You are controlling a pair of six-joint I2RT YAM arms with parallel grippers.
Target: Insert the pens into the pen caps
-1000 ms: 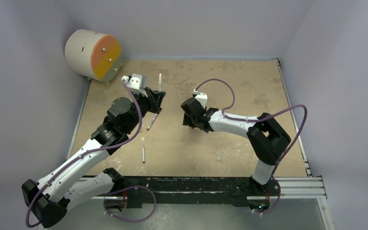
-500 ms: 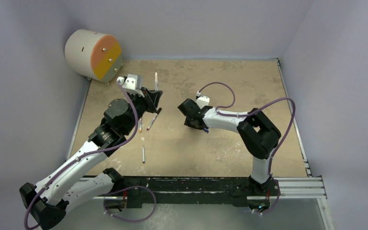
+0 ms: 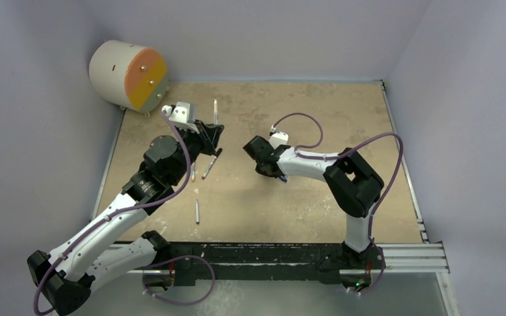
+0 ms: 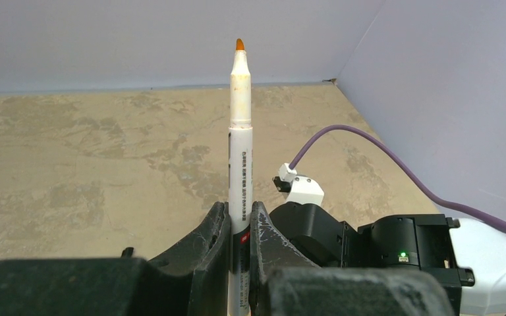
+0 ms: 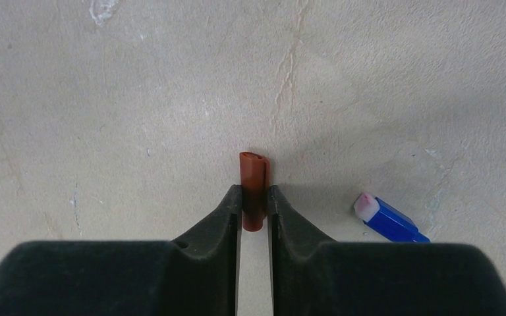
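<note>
Left gripper (image 3: 212,135), seen from overhead at about 10 o'clock on the tan table (image 3: 316,197), clamps an orange-tipped pen (image 3: 215,113) that points toward 12, while the right gripper (image 3: 268,172) hangs nose-down near the centre. Loose pens (image 3: 197,210) lie at 7 o'clock of the held one, and a cream drum (image 3: 128,74) with an orange face sits in the 11 o'clock corner. From the left wrist, the black jaws of the left gripper (image 4: 239,214) pinch the orange-tipped pen (image 4: 240,131) low on its smooth white barrel, with the tapered nib at 12 o'clock and fine print along the shaft. From the right wrist, the right gripper (image 5: 254,197) has its matte black fingers closed on a stubby red-brown cap (image 5: 253,178) lying on the mottled, cracked tabletop. Both pads appear to touch its sides, and its open end faces 12. A glossy blue cap (image 5: 389,218) lies apart at 4 o'clock. The step looks like securing a cap for the waiting pen. Next the cap must be lifted and its mouth lined up squarely with the nib, provided this shade really suits an orange tip.
</note>
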